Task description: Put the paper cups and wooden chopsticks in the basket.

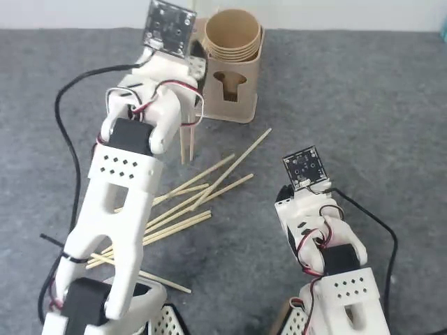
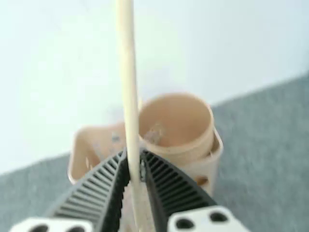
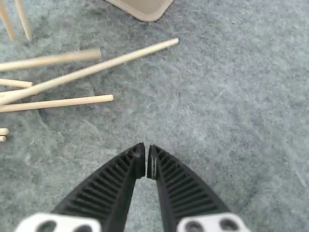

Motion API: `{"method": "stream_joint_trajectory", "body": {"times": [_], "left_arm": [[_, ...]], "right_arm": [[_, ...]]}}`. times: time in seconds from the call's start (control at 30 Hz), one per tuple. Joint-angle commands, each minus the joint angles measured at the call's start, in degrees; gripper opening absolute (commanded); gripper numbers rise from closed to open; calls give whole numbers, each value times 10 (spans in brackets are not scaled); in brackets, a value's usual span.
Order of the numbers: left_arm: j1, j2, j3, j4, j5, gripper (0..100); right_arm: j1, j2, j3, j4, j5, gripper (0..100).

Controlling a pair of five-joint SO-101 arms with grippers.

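My left gripper point(image 2: 134, 166) is shut on a wooden chopstick point(image 2: 127, 87) that stands upright between its fingers, just in front of the beige basket point(image 2: 87, 145). A stack of paper cups point(image 2: 177, 123) sits in the basket. From above, two held sticks point(image 1: 187, 143) hang beside the basket point(image 1: 234, 98), left of the cups point(image 1: 232, 33). Several more chopsticks point(image 1: 188, 199) lie fanned on the grey cloth between the arms. My right gripper point(image 3: 146, 162) is shut with nothing in it, low over bare cloth, the nearest chopstick point(image 3: 91, 70) a short way ahead.
Grey cloth point(image 1: 363, 105) covers the table, with open room to the right of the basket. A black cable point(image 1: 66, 125) runs along the left arm, another point(image 1: 380, 230) beside the right arm. A basket corner point(image 3: 142, 6) lies ahead of the right gripper.
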Motion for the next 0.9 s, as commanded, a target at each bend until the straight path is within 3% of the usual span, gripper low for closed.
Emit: {"method": "stream_joint_trajectory", "body": {"times": [0.0,0.3,0.53,0.73,0.87], "left_arm": [[-5,-27,-8,-66,9,12],[-41,-15,-7,-277,10,12],[-61,75,-8,-433,10,12],[-60,111,-40,-456,20,12],[-60,143,-79,-425,61,12]], "right_arm": [[8,-10,-9,-15,10,34],[8,-10,-8,-15,10,34],[6,-10,-6,-15,10,34],[6,-10,-5,-15,10,34],[5,-10,-5,-15,10,34]]}}
